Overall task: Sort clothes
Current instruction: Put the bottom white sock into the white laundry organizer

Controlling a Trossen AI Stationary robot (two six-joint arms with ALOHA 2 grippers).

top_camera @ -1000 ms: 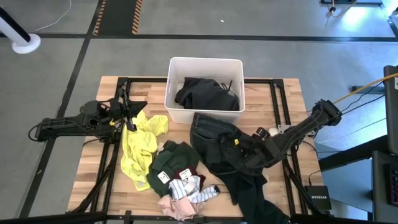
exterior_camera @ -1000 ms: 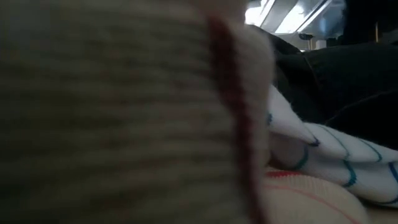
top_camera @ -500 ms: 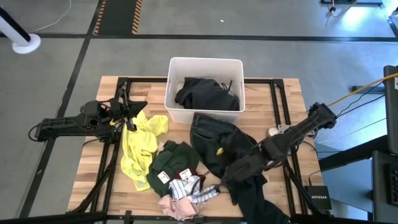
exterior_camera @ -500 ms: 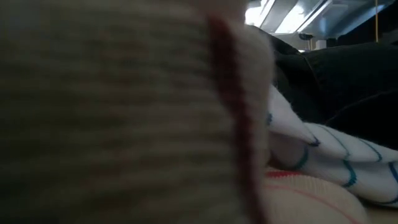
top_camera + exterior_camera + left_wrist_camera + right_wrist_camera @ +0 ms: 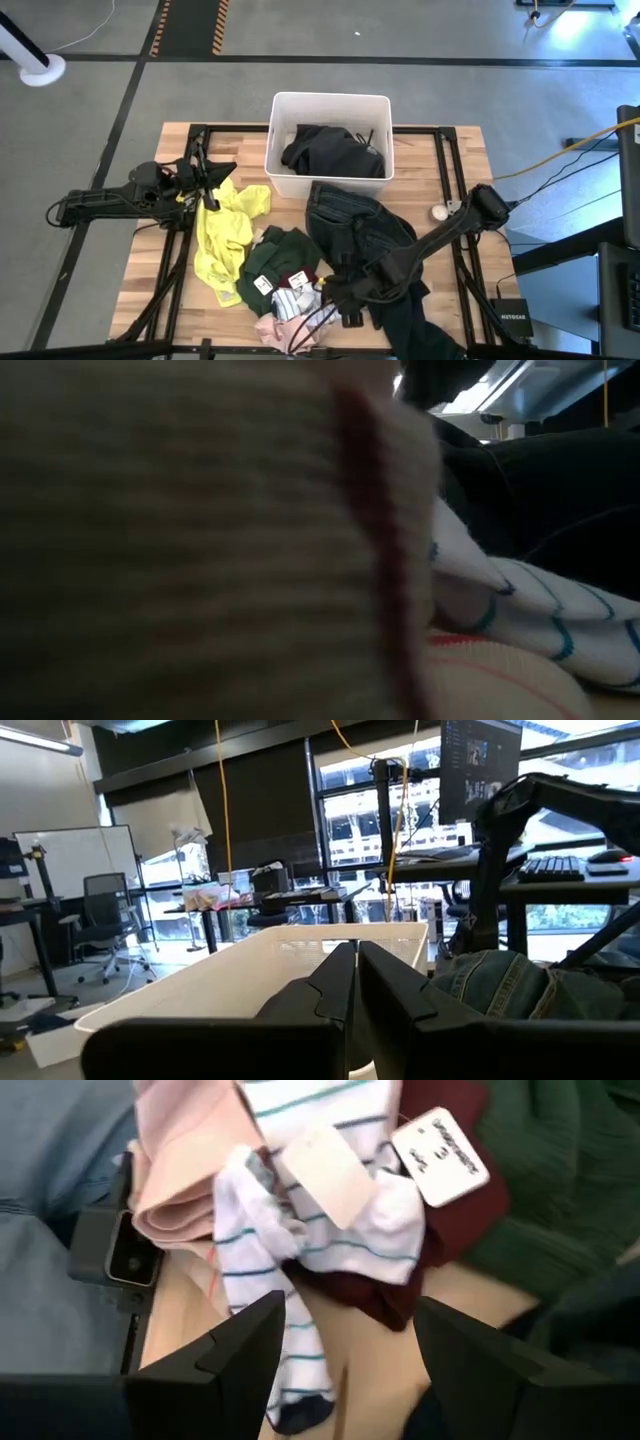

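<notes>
Clothes lie spread over the near half of the table (image 5: 455,180): yellow top (image 5: 222,232) at left, dark green shirt (image 5: 283,254) mid-table, jeans (image 5: 350,225) right of it, and a small striped piece (image 5: 330,1240) with pink piece (image 5: 185,1155) and maroon piece (image 5: 400,1285) at the near edge. One black top (image 5: 325,150) is already in the white bin (image 5: 330,100) on the far side.

Change noted: my right gripper (image 5: 345,1345) has swung from over the jeans leftward and nearer, and now hangs just above the striped piece, jaws spread wider than a second ago, holding nothing. I read this as lining up to pick a small item next; the grasp is not yet made.

My left gripper (image 5: 355,982) waits at the left edge, beside the yellow top, jaws pressed together, empty.
</notes>
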